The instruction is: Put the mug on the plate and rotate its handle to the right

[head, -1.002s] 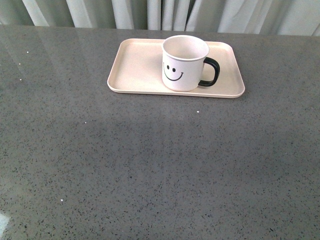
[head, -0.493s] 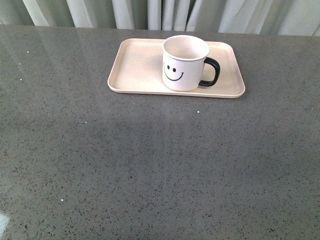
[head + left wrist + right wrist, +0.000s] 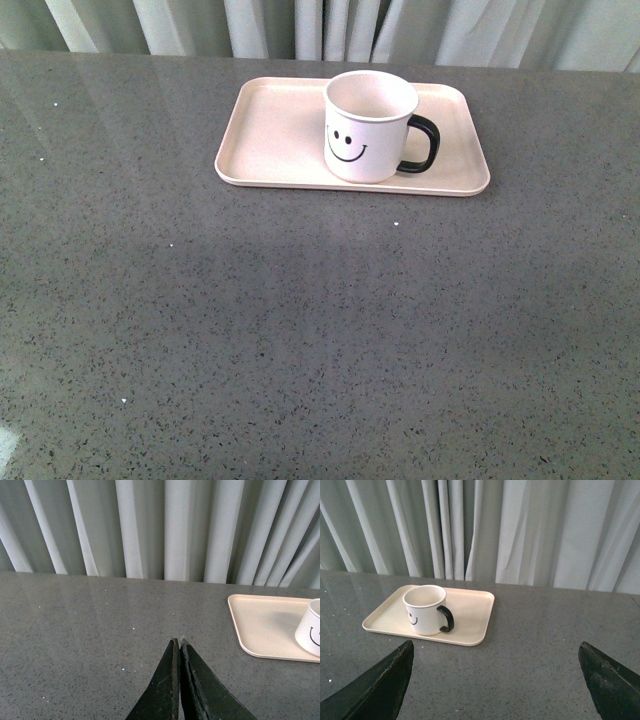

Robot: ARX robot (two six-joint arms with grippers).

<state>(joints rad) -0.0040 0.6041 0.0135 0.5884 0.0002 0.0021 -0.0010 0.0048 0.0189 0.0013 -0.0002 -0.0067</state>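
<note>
1. The white enamel-style mug with a black smiley face (image 3: 368, 125) stands upright on the flat pale pink rectangular plate with a low raised rim (image 3: 275, 130). It sits right of the plate's middle, close to its near edge.
2. The plate lies at the far side of the grey speckled table (image 3: 300, 330), in front of pale pleated curtains (image 3: 300, 25).
3. The mug's glossy black loop handle (image 3: 422, 145) points to the right in the front view, and the smiley face looks toward the robot.
4. The left gripper (image 3: 179, 644) has its black fingers pressed together with nothing between them. It points over bare table, well apart from the mug and plate.
5. The right gripper (image 3: 495, 645) has its dark fingers (image 3: 380, 685) spread wide and empty. The mug stands on the plate beyond the fingertips, well apart and touching neither finger.
</note>
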